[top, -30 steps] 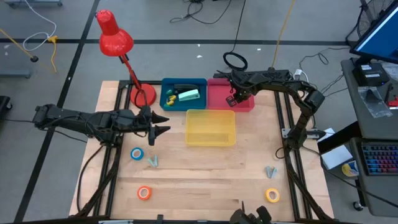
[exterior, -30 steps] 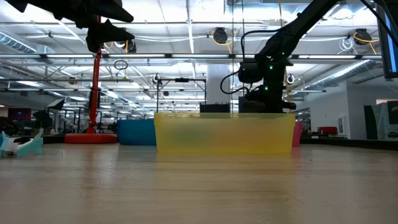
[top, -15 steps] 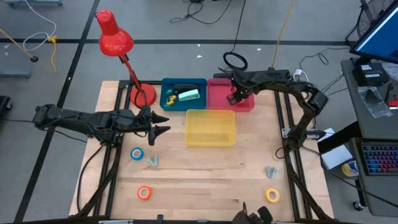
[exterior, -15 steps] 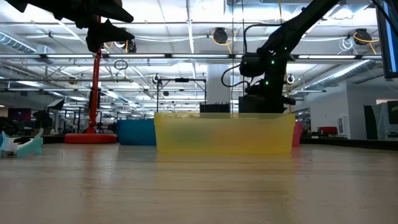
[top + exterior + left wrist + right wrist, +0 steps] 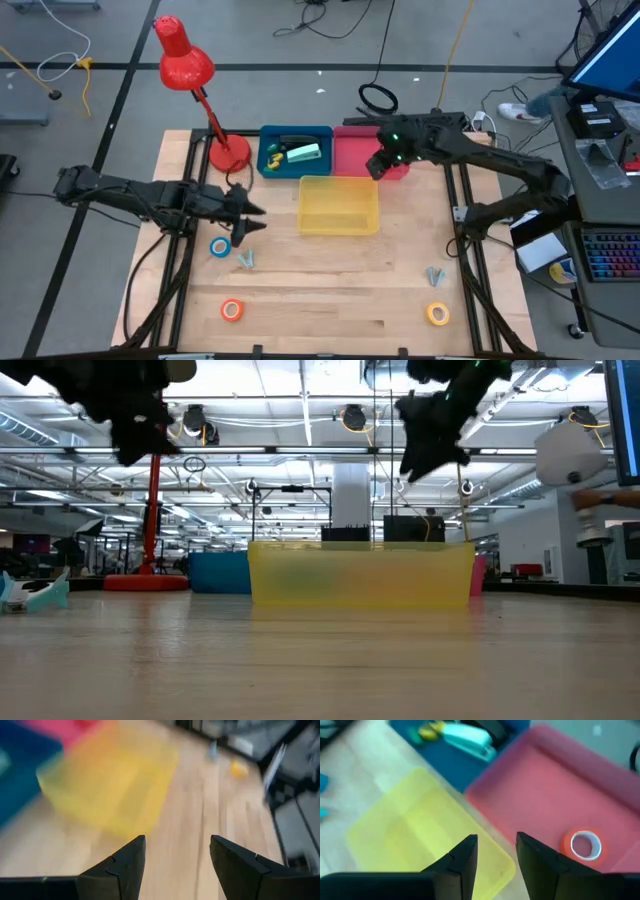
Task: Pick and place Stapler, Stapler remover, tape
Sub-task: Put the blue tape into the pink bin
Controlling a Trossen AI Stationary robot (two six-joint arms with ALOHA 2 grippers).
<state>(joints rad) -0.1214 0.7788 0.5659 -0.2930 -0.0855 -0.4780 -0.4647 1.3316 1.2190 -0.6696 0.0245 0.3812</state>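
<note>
Wooden table (image 5: pixel 320 290) under bright workshop lights, three bins at its far edge, both arms raised.

From the left: the left gripper (image 5: pixel 250 218) hangs with fingers spread wide and empty well above the blue tape (image 5: pixel 219 247); an orange tape (image 5: pixel 232 310) lies near the front edge. Behind sit the blue bin (image 5: pixel 268 160) holding a teal stapler (image 5: pixel 468 740), the yellow bin (image 5: pixel 340 206), then the pink bin (image 5: pixel 545 775) with a red tape (image 5: pixel 582 844) inside. Over the pink bin's edge, the right gripper (image 5: pixel 494 855) is narrowly parted, empty. A yellow tape (image 5: pixel 437 314) lies front right.
</note>
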